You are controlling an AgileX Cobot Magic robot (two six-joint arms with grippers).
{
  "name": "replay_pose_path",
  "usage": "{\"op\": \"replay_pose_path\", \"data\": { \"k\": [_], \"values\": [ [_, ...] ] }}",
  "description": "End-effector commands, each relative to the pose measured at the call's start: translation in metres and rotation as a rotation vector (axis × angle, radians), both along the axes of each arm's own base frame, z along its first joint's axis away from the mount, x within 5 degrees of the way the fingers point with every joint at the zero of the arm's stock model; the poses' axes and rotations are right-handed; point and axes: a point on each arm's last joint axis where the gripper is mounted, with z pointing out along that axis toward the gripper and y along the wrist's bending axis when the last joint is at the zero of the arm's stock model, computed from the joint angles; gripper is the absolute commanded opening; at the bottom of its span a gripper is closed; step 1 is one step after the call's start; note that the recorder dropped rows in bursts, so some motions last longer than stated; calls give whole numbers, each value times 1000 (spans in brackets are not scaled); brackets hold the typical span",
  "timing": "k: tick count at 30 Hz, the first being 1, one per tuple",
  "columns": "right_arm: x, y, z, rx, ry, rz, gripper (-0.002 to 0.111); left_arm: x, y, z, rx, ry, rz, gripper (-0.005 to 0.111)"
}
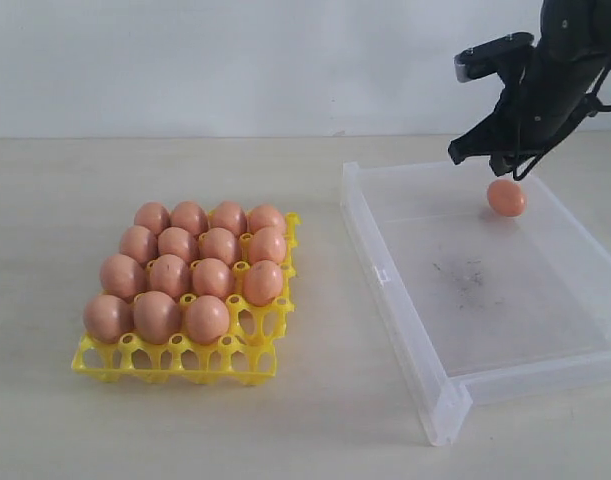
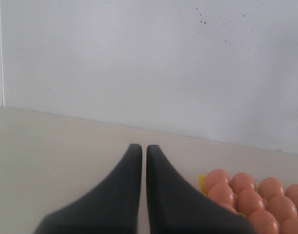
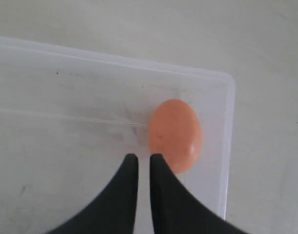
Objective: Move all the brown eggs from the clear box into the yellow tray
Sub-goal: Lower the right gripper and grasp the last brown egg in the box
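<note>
- While the left gripper (image 2: 140,146) is outside the exterior view, its wrist view shows the jaws closed to a hairline slit with nothing between them. It hangs over bare table (image 2: 51,156), with the filled tray just off to one side.
- Tray (image 1: 105,362) sits on the left of the table, well apart from the box.
- Fifteen eggs (image 1: 177,243) sit in the tray, one per cup, in four rows. The back three rows are full and the front row has three.
- The front-right corner cup (image 1: 257,325) is the only one without an egg.
- Box (image 1: 415,335) lies on the right, with one long wall facing the tray. Dark scuffs (image 1: 465,272) mark the middle of its floor.
- Lone egg (image 1: 506,197) lies in the box near the far right corner, apart from the scuffs.
- Right gripper (image 1: 510,168) hangs just above that egg.
- In the right wrist view its fingers (image 3: 163,195) are pressed nearly together with only a thin slit, gripping nothing. The egg is just past the tips and slightly to one side, not between them. One tip overlaps the egg's edge in that view, and I can't tell whether it touches.
</note>
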Motion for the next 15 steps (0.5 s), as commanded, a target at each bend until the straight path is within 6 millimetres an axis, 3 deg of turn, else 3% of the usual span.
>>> {"op": "replay_pose_path", "data": {
  "k": [1,3,5,15],
  "values": [
    [12,-2,-13,-14,10,17,36,0,0,-1,-17,-5,-2,4],
    [15,-1,-18,-14,17,14,50,0,0,-1,-17,-5,-2,4],
    [19,-2,-23,-26,15,0,57,0,0,-1,-17,-5,-2,4],
    [32,-4,-41,-76,-17,11,56,0,0,-1,-18,-2,-3,4]
  ]
}}
